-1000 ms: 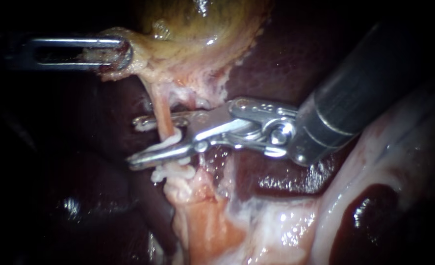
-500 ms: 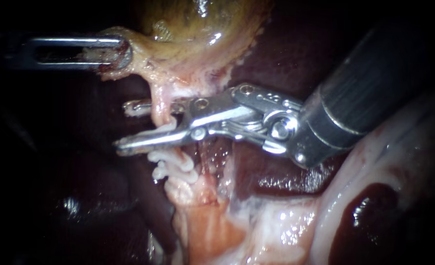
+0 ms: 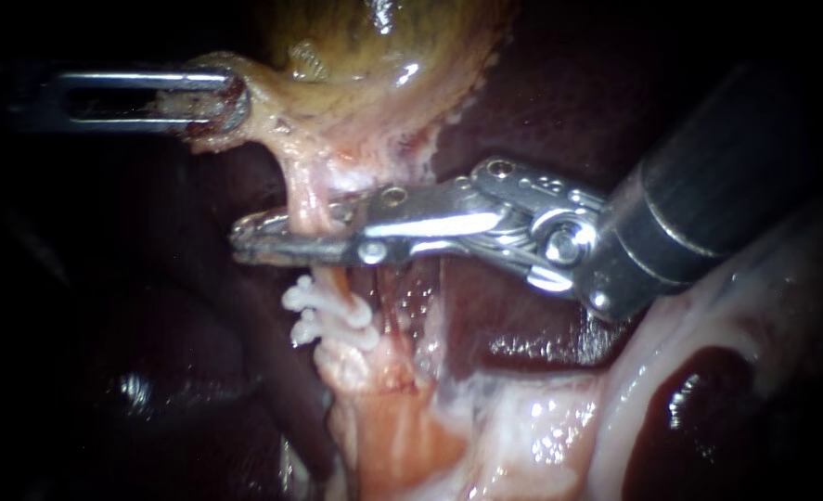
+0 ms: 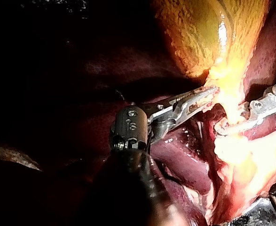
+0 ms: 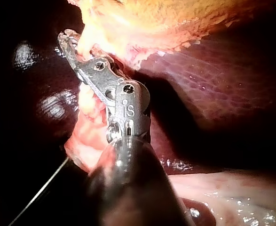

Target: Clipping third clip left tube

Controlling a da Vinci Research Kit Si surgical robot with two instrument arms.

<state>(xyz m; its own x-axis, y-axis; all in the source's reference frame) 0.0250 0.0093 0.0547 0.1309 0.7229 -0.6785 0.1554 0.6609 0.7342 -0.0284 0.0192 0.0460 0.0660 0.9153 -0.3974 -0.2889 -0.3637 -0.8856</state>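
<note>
Two white clips point(image 3: 323, 311) are seen already seated on the left tube point(image 3: 311, 199), stacked close together just above the pale tissue point(image 3: 522, 427) that fills the nearest part of the endoscope view. Approx. two thirds of the clipping on this tube is thus judged done; the third clip is the part in hand.

Just beyond those clips the tube is crossed by the right instrument point(image 3: 244, 238), w/ its shaft entering from the right. Its jaws are drawn narrow, nearly parallel, and the tube is pinched btw. them from both sides. The grip is placed a little nearer the gallbladder point(image 3: 383, 46) than the seated clips, w/ a short bare stretch of tube in between. Whether a clip is loaded in the jaws, or already squeezed flat, cannot be told: no third white clip is visible apart from the metal. A thinner strand point(image 3: 388, 306) is seen beside the tube, near the jaw hinge; whether it is caught too cannot be told.

Farther back, the tube is held taut by the left instrument point(image 3: 235, 97), whose jaws are closed on the pale edge of the gallbladder. Dark liver point(image 3: 541, 102) is seen behind.

Not yet done, prob.: closure to be completed, jaws to be opened and withdrawn, and the third clip to be checked across the whole tube.
</note>
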